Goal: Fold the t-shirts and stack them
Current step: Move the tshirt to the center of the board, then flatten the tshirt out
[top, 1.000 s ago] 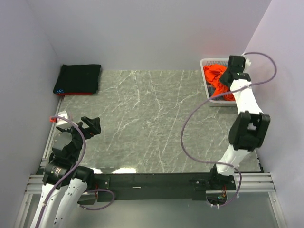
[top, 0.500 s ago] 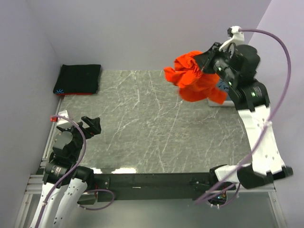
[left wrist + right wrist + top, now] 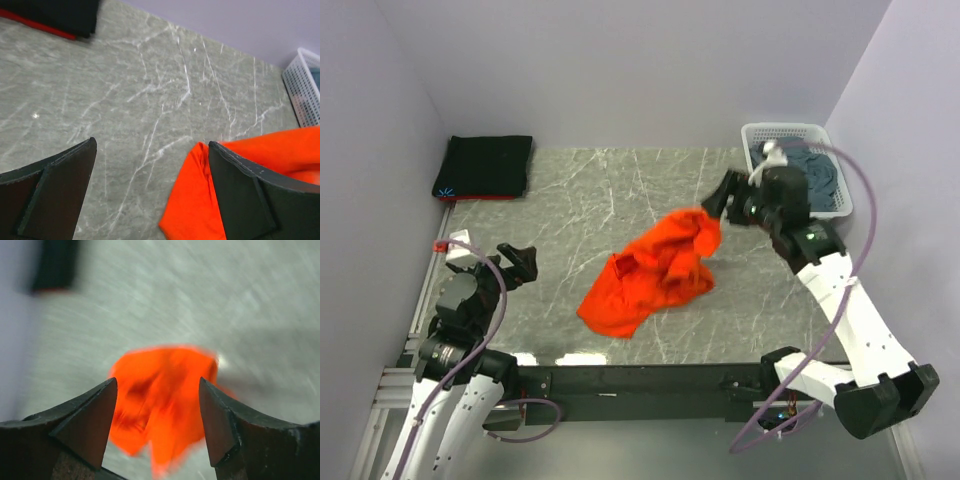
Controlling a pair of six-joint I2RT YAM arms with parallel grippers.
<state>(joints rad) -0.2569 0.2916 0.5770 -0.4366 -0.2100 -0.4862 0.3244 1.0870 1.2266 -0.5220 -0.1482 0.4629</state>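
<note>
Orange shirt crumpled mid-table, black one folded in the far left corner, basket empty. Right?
Not quite. The basket is not empty: the blue-grey shirt lies in it, as the top external view shows. The orange shirt is crumpled mid-table and the black shirt sits folded in the far left corner, as you said.

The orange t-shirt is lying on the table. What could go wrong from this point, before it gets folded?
1. The orange t-shirt lies crumpled, with layers bunched over each other. A tool may pinch several layers at once, and the fold would likely come out crooked.
2. The right tool stands open right beside the shirt's far corner. It might snag the cloth and drag it.
</note>
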